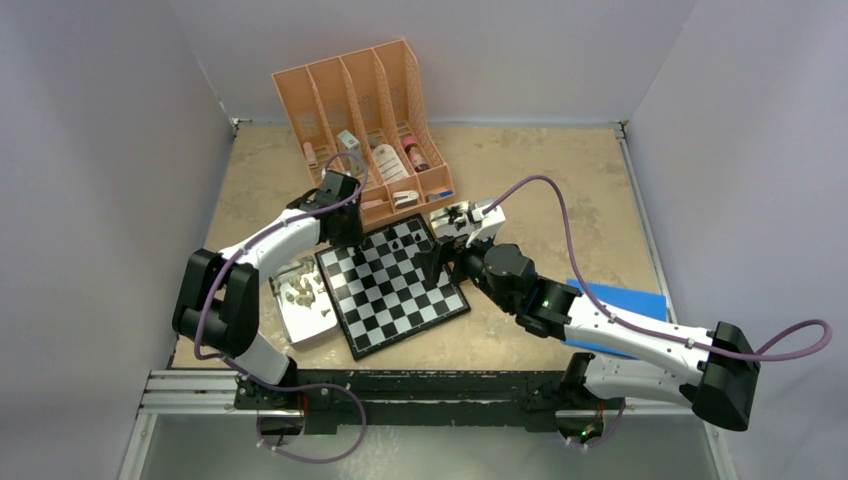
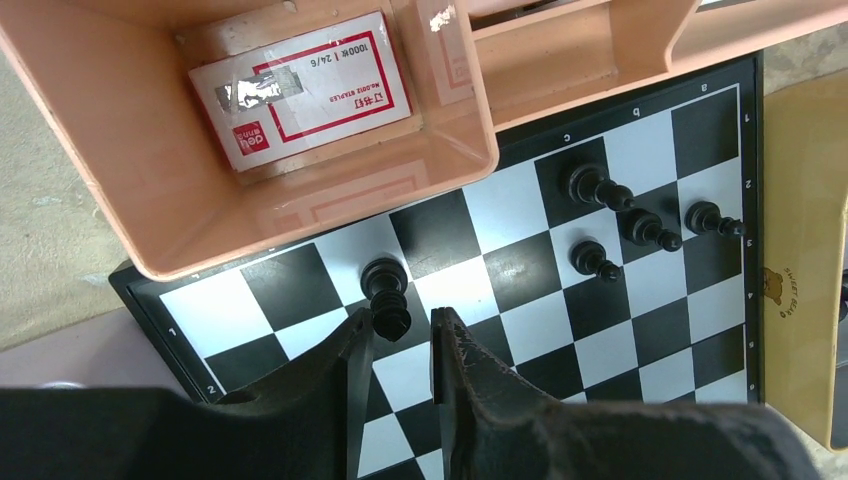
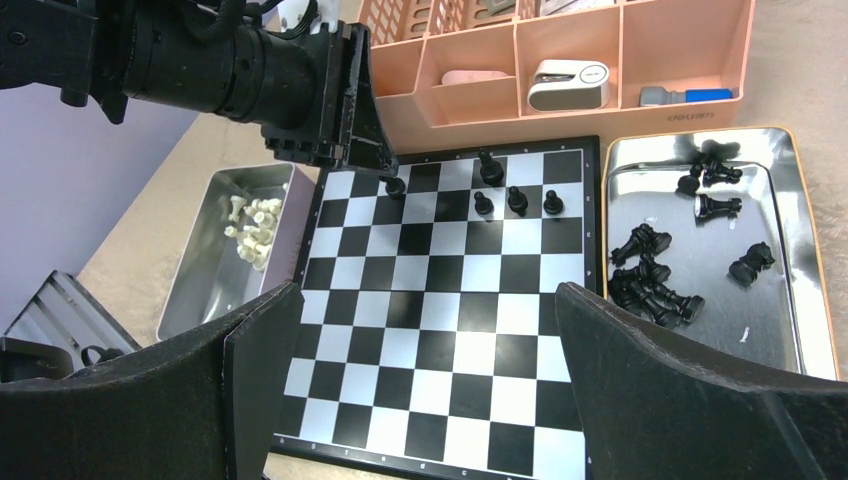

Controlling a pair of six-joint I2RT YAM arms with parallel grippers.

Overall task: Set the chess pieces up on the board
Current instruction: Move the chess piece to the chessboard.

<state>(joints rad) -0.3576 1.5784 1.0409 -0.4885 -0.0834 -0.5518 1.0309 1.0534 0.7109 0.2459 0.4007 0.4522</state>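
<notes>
Left jaws, parted only narrowly, bracket a black chess piece standing near the board's far edge beside the pink organizer and should close on it next, while right jaws hover wide open, empty.

Heaped pale chess pieces, individual types too small.

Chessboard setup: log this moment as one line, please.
left gripper: slightly open at black piece standing on board | right gripper: wide open, empty, over board | on board: five black pieces
</notes>
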